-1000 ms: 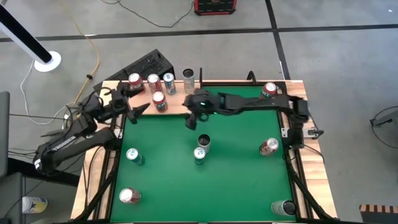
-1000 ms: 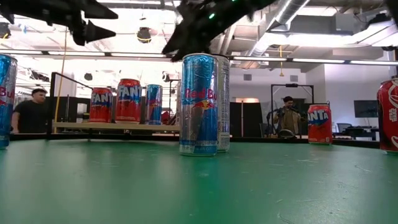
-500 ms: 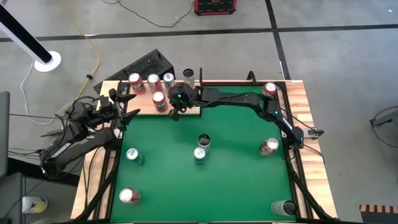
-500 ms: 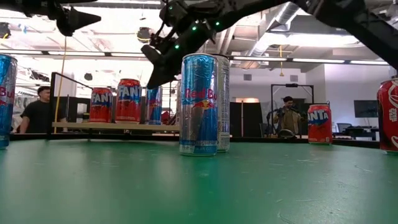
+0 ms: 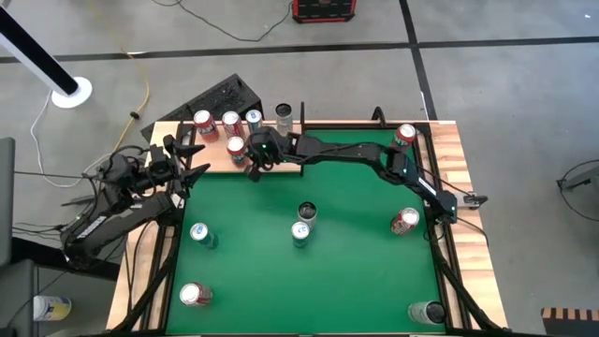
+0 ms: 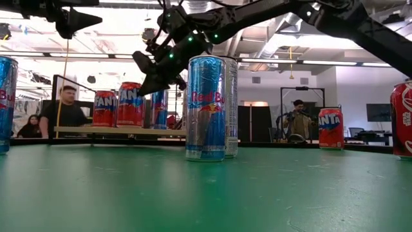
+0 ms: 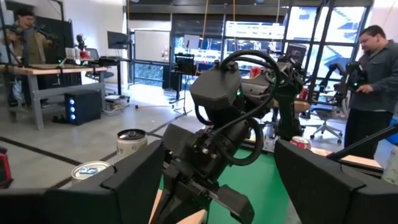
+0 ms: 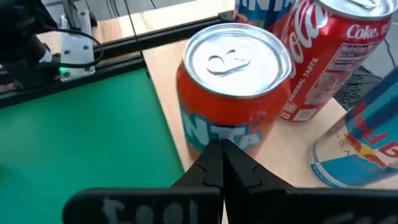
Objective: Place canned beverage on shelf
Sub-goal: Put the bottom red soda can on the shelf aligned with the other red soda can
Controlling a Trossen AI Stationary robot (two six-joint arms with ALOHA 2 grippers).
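The right tool (image 5: 251, 170), fingers pressed together and empty, is being held just before an orange can (image 8: 231, 93) standing on the shelf (image 5: 281, 161) at the table's far left. The left tool (image 5: 194, 157) is being kept spread at the left edge.

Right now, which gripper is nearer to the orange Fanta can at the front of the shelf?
The right. The right gripper has its jaws shut, right beside the Fanta can on the shelf. The left gripper hangs off the shelf's left end, farther away.
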